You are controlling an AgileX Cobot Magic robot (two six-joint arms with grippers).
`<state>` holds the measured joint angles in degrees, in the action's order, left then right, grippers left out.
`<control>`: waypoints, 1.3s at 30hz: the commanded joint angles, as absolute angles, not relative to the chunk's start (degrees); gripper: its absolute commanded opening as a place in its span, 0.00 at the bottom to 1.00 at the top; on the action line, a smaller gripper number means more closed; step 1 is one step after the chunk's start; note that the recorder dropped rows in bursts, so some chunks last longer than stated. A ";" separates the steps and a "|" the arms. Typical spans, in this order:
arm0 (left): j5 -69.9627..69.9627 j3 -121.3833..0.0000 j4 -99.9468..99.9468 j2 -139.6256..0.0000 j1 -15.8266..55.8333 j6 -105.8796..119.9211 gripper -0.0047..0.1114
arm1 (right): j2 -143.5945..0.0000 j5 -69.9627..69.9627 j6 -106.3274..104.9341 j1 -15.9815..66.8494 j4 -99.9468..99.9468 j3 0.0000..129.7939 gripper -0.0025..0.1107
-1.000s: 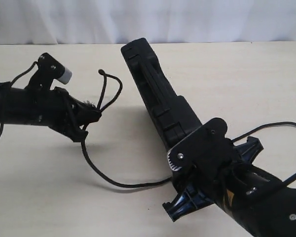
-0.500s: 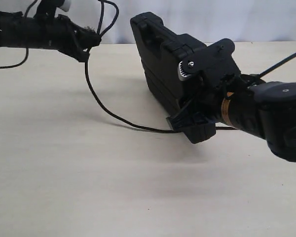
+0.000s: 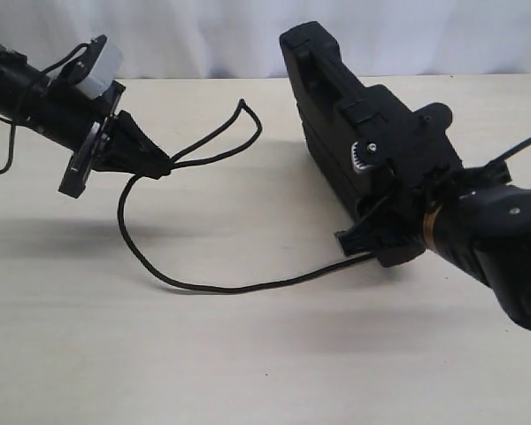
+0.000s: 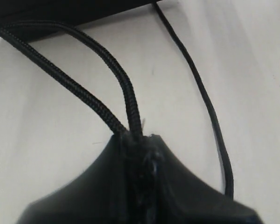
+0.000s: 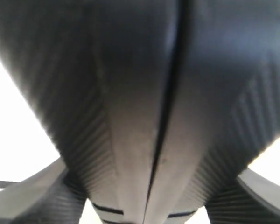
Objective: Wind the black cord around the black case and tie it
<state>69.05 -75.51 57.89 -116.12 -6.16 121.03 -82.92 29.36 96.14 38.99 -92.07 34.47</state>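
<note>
The left gripper (image 3: 162, 166) has its jaws pinching the black cord (image 3: 203, 288), two strands looping out ahead of them. The right gripper (image 3: 391, 199) has its jaws spread wide, clamping the black case (image 3: 323, 80) between them.

The long thin black braided cord (image 3: 203, 288) is pinched in the left hand (image 3: 164, 166) at the left, with a loop of it jutting rightward past the fingertips. From there it sags to the pale flat surface (image 3: 248, 372) and runs right to the flat rectangular black plastic case (image 3: 336, 97). The right hand (image 3: 403, 181) clamps the case at the right, raised off the surface.
</note>
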 commanded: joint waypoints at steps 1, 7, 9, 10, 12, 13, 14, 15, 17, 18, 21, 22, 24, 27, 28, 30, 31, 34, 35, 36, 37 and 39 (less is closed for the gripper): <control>69.96 -75.68 59.19 -115.48 -2.33 122.74 0.04 | -82.55 32.70 103.54 38.52 -97.91 30.61 0.06; 69.96 -76.91 57.22 -115.48 0.70 122.74 0.04 | -77.61 27.90 101.13 38.52 -93.17 27.61 0.06; 69.96 -76.91 57.75 -115.48 0.70 122.74 0.04 | -74.14 26.97 98.86 38.52 -91.66 27.61 0.06; 69.96 -77.04 57.98 -115.48 0.70 122.74 0.04 | -73.53 26.97 97.88 38.52 -90.21 27.51 0.06; 69.96 -78.40 57.99 -115.48 0.70 122.74 0.04 | -73.00 29.53 97.65 38.52 -89.50 26.41 0.06; 69.96 -79.59 58.53 -115.48 0.70 122.74 0.04 | -73.76 30.09 97.66 38.52 -89.50 25.34 0.06; 69.96 -79.61 59.30 -115.09 0.70 122.74 0.04 | -74.21 30.09 97.66 38.52 -89.50 25.05 0.06; 69.96 -79.61 59.09 -114.55 1.05 122.74 0.04 | -75.38 30.60 97.66 38.52 -89.73 24.67 0.06; 69.96 -79.61 58.03 -113.74 1.75 122.74 0.04 | -77.39 32.39 97.66 38.52 -90.00 24.58 0.06; 69.96 -79.61 58.09 -113.57 2.07 122.74 0.04 | -78.21 33.18 98.39 38.52 -90.55 24.58 0.06; 69.96 -79.48 57.17 -112.69 4.63 122.52 0.04 | -82.41 34.73 102.99 38.52 -94.28 24.58 0.06; 69.96 -79.48 56.01 -112.69 5.77 122.52 0.04 | -83.13 34.73 104.90 38.52 -95.55 24.58 0.06; 69.96 -79.48 55.91 -111.82 6.74 122.77 0.04 | -83.13 34.73 104.99 38.52 -95.53 24.58 0.06; 69.96 -79.48 61.15 -109.96 6.72 122.77 0.04 | -83.13 34.73 104.99 38.52 -95.53 24.58 0.06; 69.96 -79.39 61.02 -110.56 7.48 122.77 0.04 | -83.14 34.32 104.94 38.52 -95.53 24.58 0.06; 69.96 -79.39 61.71 -111.26 8.93 122.77 0.04 | -83.14 34.32 104.94 38.52 -95.80 24.58 0.06; 69.96 -79.39 61.88 -111.49 9.43 122.77 0.04 | -83.14 34.32 104.94 38.52 -95.80 24.58 0.06; 69.96 -79.39 62.05 -111.59 10.02 122.67 0.04 | -83.14 34.32 104.94 38.52 -95.80 24.58 0.06; 69.96 -79.39 62.05 -111.59 10.02 122.67 0.04 | -83.14 34.32 104.94 38.52 -95.80 24.58 0.06; 69.96 -79.39 62.64 -112.28 10.56 122.67 0.04 | -83.14 33.70 104.03 38.52 -96.30 24.58 0.06; 69.96 -79.39 62.91 -113.46 11.42 122.67 0.04 | -83.14 32.57 104.20 38.52 -97.53 24.58 0.06; 69.96 -79.51 66.86 -116.58 12.44 122.67 0.04 | -83.14 32.40 105.68 38.66 -98.31 24.58 0.06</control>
